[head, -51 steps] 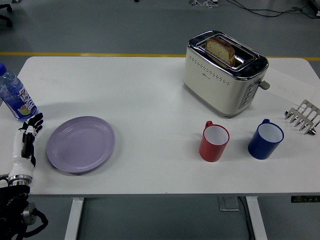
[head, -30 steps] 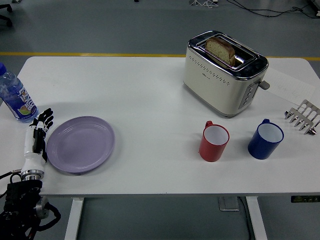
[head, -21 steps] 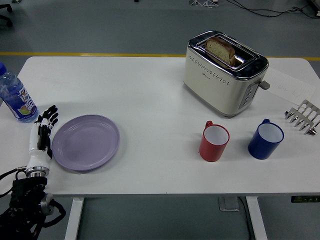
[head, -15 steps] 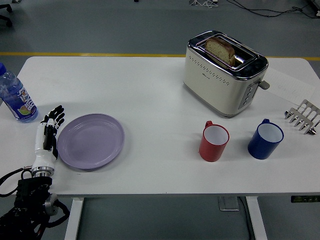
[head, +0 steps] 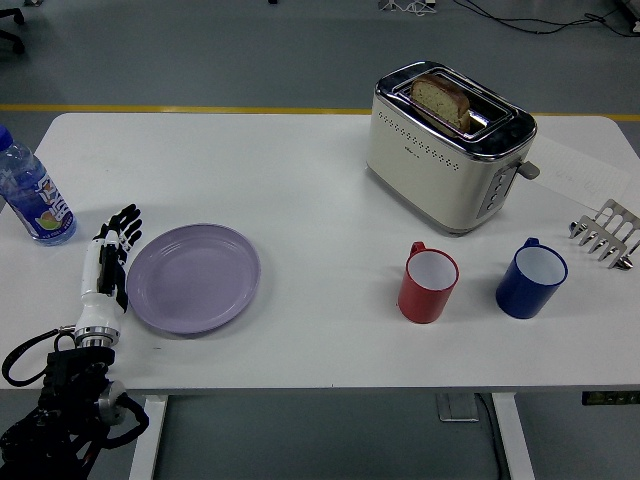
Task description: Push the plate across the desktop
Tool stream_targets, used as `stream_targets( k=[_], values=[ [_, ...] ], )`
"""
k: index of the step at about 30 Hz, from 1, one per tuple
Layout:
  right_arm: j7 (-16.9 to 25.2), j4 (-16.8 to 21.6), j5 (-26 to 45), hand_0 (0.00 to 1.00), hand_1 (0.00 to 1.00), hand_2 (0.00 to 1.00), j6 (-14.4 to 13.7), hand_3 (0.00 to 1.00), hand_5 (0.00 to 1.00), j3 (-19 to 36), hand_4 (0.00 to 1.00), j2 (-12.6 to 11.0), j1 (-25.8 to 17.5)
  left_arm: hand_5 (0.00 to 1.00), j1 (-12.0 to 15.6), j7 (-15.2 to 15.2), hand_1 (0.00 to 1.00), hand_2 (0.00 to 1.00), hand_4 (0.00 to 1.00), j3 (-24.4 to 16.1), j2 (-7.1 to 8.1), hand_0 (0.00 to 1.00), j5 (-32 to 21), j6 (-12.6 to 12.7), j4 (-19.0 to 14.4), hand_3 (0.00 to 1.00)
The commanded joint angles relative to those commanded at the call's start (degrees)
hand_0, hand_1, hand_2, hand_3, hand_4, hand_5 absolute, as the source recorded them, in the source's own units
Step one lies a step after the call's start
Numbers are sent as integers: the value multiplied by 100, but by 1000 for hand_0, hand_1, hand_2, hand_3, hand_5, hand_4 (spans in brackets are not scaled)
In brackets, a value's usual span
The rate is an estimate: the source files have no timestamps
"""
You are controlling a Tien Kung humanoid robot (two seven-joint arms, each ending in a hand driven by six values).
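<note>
Toaster: you'll find it standing on the white table toward the far right, cream and chrome, with a bread slice upright in one slot.
Red mug: in front of the toaster, open end up.
Blue mug: just right of the red one (apart from it).
Toast rack: at your right edge.
Water bottle: far left edge, partly cut off.
</note>
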Motion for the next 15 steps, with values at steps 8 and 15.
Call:
stream_targets(
  k=[8,15],
  values=[
    [1,0,20,530,487,607,0,552,200,-24,251,-6,-17,998,-46,0,863,862,493,330,-69,847,-176,23,-9,800],
    [-1,0,41,530,487,607,0,552,200,-50,251,-12,-30,998,-83,0,861,862,494,497,-123,846,-298,35,-15,800]
  ],
)
